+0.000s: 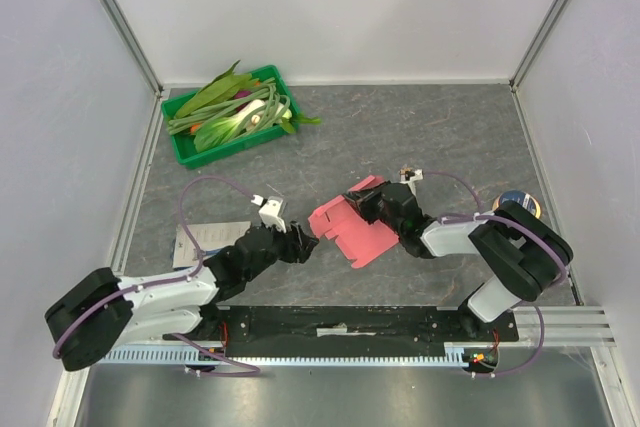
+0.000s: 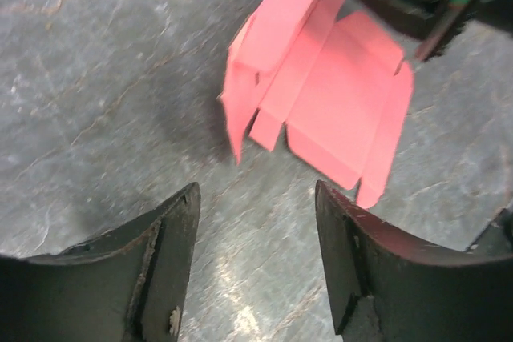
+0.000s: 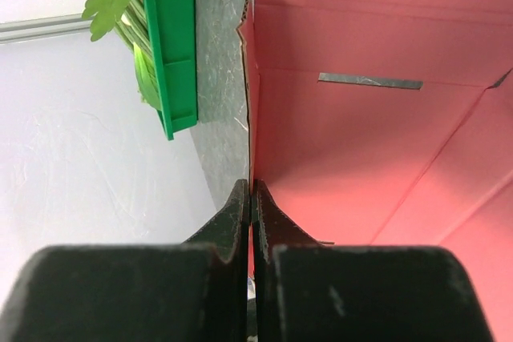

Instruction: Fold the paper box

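Paper box (image 1: 345, 231) lies pink-red, mostly flat, one side folded upward.

A green tray (image 1: 182, 155) of leafy greens (image 1: 230, 107) sits far left on the grey surface (image 1: 420, 127). A white booklet (image 1: 200, 242) lies near left; 1 round object (image 1: 515, 202) sits right.

The pink-red paper box (image 1: 352, 232), a die-cut flapped sheet, lies mostly flat, one side folded upward.
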`<action>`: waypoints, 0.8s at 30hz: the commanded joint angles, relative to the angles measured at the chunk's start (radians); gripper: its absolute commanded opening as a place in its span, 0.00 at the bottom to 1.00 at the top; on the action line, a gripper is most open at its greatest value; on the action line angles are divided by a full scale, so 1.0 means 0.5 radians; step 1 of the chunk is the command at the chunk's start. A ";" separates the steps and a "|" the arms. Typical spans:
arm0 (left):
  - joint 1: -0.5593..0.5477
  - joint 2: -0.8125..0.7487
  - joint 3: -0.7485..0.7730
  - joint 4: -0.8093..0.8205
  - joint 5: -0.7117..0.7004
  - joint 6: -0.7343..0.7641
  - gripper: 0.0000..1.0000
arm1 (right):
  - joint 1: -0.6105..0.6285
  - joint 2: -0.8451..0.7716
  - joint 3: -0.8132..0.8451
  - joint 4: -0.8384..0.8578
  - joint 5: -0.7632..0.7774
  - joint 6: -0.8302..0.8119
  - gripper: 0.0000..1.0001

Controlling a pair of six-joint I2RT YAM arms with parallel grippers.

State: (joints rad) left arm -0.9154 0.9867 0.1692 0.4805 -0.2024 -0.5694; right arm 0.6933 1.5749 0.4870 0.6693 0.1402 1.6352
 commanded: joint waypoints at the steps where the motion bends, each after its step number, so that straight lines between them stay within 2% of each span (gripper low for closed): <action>1: 0.060 0.153 0.103 -0.065 -0.040 -0.058 0.67 | -0.009 0.032 0.042 0.205 0.008 0.018 0.00; 4: 0.088 0.254 0.082 0.122 0.000 -0.012 0.65 | -0.015 0.029 -0.017 0.241 -0.001 0.000 0.00; 10: 0.119 0.594 0.226 0.259 0.058 0.160 0.60 | -0.018 0.004 -0.164 0.398 -0.026 -0.040 0.00; 14: 0.122 0.763 0.266 0.492 0.113 0.181 0.61 | -0.018 0.007 -0.188 0.416 -0.038 -0.049 0.00; 16: 0.122 0.876 0.315 0.502 0.153 0.178 0.58 | -0.018 0.004 -0.189 0.419 -0.041 -0.049 0.00; 17: 0.122 0.913 0.367 0.506 0.171 0.169 0.47 | -0.018 0.004 -0.182 0.416 -0.044 -0.052 0.00; 20: 0.116 1.018 0.398 0.524 0.150 0.108 0.26 | -0.015 -0.014 -0.188 0.422 -0.041 -0.031 0.00; 21: 0.110 1.027 0.383 0.582 0.117 0.090 0.24 | -0.015 -0.027 -0.198 0.428 -0.032 -0.022 0.00; 24: 0.036 1.039 0.303 0.732 -0.235 0.096 0.10 | -0.012 -0.070 -0.219 0.389 -0.013 -0.024 0.00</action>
State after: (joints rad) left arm -0.8650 1.4948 0.3424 0.6949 -0.1532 -0.5285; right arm 0.6888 1.5814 0.3985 0.8394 0.1101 1.6386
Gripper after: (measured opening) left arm 0.163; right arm 0.009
